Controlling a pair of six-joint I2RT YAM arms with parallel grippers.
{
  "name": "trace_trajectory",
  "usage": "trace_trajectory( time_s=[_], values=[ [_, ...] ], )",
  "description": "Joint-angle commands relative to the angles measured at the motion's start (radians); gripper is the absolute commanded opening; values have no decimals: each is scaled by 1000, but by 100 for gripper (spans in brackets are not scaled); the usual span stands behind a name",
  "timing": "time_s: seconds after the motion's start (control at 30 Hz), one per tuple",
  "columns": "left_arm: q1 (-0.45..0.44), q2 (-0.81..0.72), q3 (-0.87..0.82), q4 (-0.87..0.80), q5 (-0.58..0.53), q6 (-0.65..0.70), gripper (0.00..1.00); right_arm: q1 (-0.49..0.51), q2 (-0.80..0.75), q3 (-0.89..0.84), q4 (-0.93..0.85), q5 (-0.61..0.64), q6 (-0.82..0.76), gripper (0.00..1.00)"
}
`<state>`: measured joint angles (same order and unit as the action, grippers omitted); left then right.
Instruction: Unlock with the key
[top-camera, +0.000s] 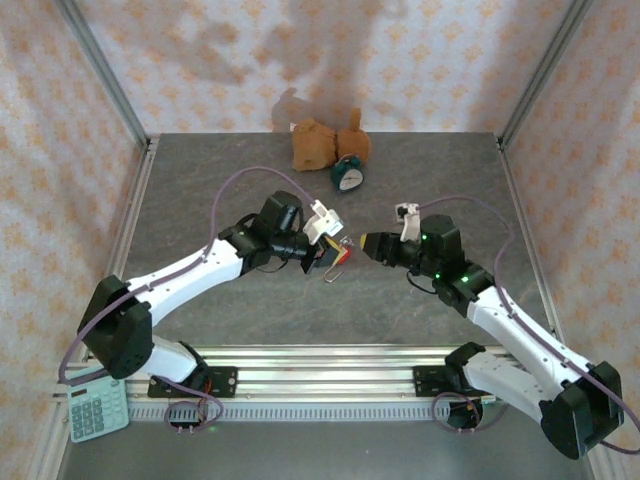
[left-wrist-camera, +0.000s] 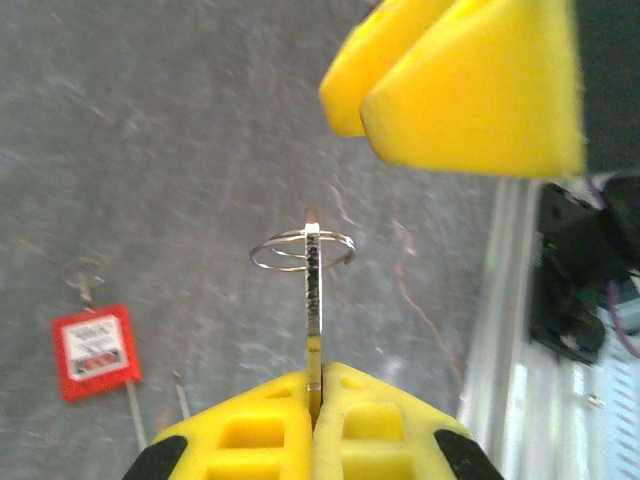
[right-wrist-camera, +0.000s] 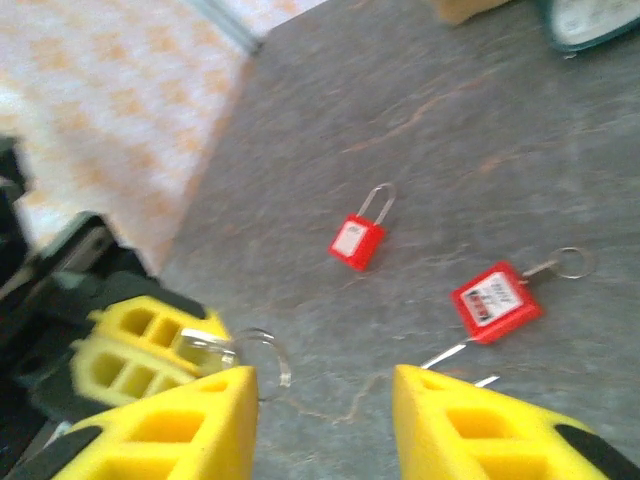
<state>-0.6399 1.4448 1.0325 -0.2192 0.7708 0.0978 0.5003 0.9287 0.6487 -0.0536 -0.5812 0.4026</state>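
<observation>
From above, the left gripper (top-camera: 335, 252) and right gripper (top-camera: 368, 243) point at each other near the middle of the table (top-camera: 200, 180), tips just apart; the key is too small to make out here. A toy (top-camera: 320, 142) and clock (top-camera: 348, 176) sit at the far edge, and a calculator (top-camera: 97, 405) lies by the left arm's base. At the left wrist, the left gripper (left-wrist-camera: 315, 378) is clamped tight on the key (left-wrist-camera: 313, 305), which stands edge-on out of the pads above the table, its ring (left-wrist-camera: 302, 250) looped round the free end. The right arm's yellow fingers (left-wrist-camera: 460, 85) hang just beyond it. A ringed padlock (left-wrist-camera: 95, 350) lies flat on the table to the left. At the right wrist, the right gripper (right-wrist-camera: 322, 385) is parted with a clear gap and nothing between its pads. To the left, the left gripper (right-wrist-camera: 140, 350) grips the key (right-wrist-camera: 205, 345), the ring (right-wrist-camera: 258, 355) just beside the right arm's finger. Farther off lie a plain padlock (right-wrist-camera: 357, 240) and the ringed padlock (right-wrist-camera: 495, 300), apart from each other.
</observation>
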Motion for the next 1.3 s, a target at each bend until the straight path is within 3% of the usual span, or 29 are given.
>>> trace_trajectory(
  time_s=[0.0, 0.4, 0.8, 1.03, 1.27],
  values=[
    [12, 42, 33, -129, 189, -14, 0, -5, 13, -4, 191, -189, -3, 43],
    [47, 35, -7, 54, 310, -139, 0, -5, 100, 17, 190, -260, -24, 43],
    [68, 54, -31, 162, 363, -222, 0, -4, 111, 8, 249, -301, 25, 27],
    [68, 48, -35, 172, 378, -235, 0, -3, 127, 12, 252, -311, 23, 24],
    [67, 58, -35, 178, 376, -250, 0, -3, 110, 25, 222, -283, 12, 10]
  ],
)
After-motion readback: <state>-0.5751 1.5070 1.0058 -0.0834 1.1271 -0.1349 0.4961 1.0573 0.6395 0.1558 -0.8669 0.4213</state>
